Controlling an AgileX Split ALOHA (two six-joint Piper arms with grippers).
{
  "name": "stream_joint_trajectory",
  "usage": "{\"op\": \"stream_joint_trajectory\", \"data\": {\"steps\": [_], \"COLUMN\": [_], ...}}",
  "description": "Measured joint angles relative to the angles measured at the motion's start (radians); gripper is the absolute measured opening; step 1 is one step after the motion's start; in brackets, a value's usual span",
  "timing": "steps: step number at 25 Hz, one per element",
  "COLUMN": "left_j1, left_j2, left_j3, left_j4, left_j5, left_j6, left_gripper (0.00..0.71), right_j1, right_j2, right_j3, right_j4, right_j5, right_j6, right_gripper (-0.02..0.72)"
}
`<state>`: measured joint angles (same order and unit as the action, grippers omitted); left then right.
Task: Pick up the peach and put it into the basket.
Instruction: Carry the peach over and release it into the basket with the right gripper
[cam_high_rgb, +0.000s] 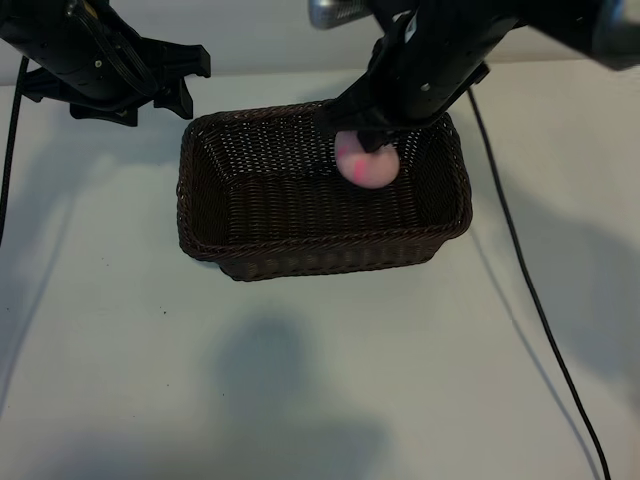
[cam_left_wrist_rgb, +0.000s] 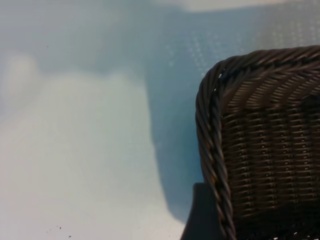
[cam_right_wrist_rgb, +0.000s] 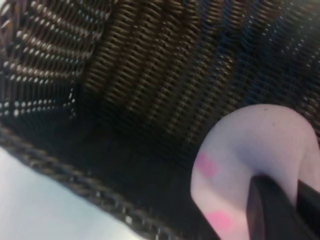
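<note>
The pale-pink peach (cam_high_rgb: 367, 163) hangs in my right gripper (cam_high_rgb: 366, 138), which is shut on it from above. It hovers over the right half of the dark-brown wicker basket (cam_high_rgb: 320, 262), just below rim height near the far wall. The right wrist view shows the peach (cam_right_wrist_rgb: 245, 150) close up with a dark finger (cam_right_wrist_rgb: 270, 210) pressed on it and the basket's woven inside (cam_right_wrist_rgb: 150, 75) behind. My left gripper (cam_high_rgb: 193, 84) is open and holds nothing, off the basket's far left corner. A corner of the basket (cam_left_wrist_rgb: 260, 125) takes up the right side of the left wrist view.
White tabletop (cam_high_rgb: 300, 380) surrounds the basket. A black cable (cam_high_rgb: 530, 290) runs down the right side of the table from the right arm, and another cable (cam_high_rgb: 10, 150) hangs at the far left edge.
</note>
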<state>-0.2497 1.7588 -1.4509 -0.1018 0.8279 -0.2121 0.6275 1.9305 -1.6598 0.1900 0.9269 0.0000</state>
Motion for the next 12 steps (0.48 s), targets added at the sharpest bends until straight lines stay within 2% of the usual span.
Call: {"op": "stream_joint_trajectory", "data": {"steps": [5,12], "left_j1": [0.000,0.000], "left_j2": [0.000,0.000], "left_j3": [0.000,0.000], "left_j4": [0.000,0.000], "left_j5": [0.000,0.000], "left_j6": [0.000,0.000], "left_gripper": [0.531,0.531], "right_j1": [0.000,0.000], "right_j2": [0.080,0.154], "right_j3": [0.000,0.000], "right_j4": [0.000,0.000], "right_j5": [-0.058,-0.065], "right_j6": [-0.009,-0.010], "right_gripper": [0.041,0.049]}}
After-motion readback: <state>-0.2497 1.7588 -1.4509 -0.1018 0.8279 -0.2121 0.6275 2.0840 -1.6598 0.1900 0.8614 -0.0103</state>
